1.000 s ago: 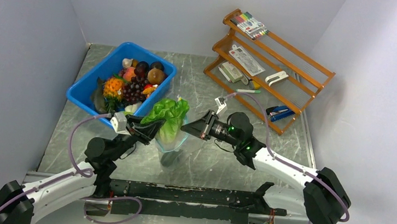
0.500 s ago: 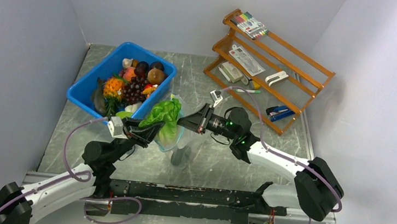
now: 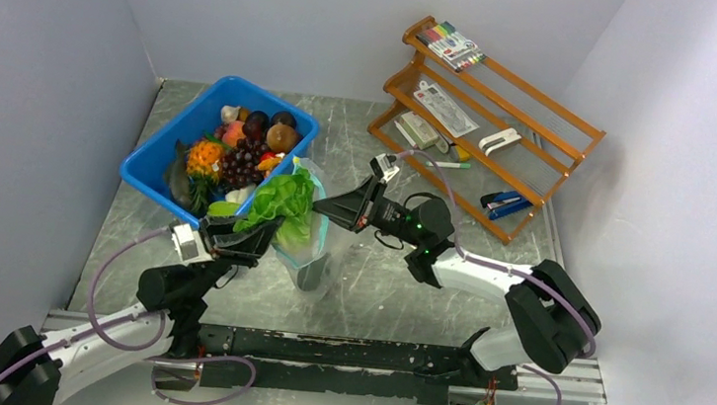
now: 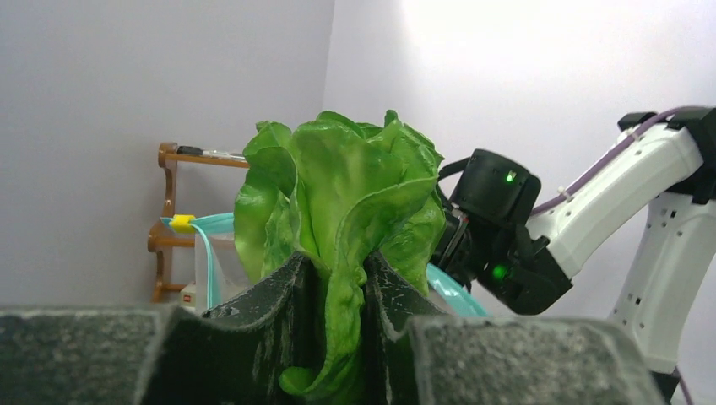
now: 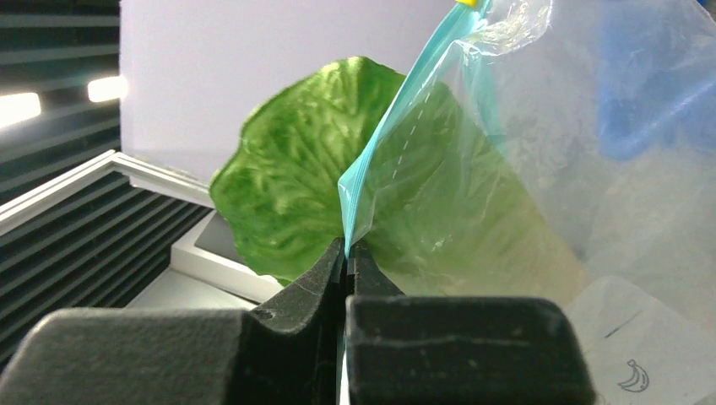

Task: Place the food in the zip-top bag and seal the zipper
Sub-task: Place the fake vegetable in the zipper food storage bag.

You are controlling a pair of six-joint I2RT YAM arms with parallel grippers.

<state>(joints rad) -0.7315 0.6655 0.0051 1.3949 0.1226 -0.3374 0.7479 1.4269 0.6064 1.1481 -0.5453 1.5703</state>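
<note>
My left gripper (image 3: 254, 237) (image 4: 344, 268) is shut on the green leafy lettuce (image 3: 282, 199) (image 4: 342, 198) and holds it in the air at the mouth of the clear zip-top bag (image 3: 307, 232) (image 5: 540, 169). My right gripper (image 3: 322, 210) (image 5: 347, 250) is shut on the bag's teal zipper strip (image 5: 397, 139) (image 4: 203, 228) and holds the bag up off the table. Through the plastic, the lettuce (image 5: 304, 186) lies partly behind the bag's wall. The zipper's yellow tip (image 4: 181, 223) shows at the far end.
A blue bin (image 3: 166, 149) with several more toy fruits, including grapes (image 3: 239, 163) and a brown round fruit (image 3: 281, 137), stands just behind the bag. A wooden rack (image 3: 488, 106) with markers and stationery stands at the back right.
Both grippers have moved up, carrying the lettuce and the bag with them. The lettuce has tilted over the bag's mouth.
</note>
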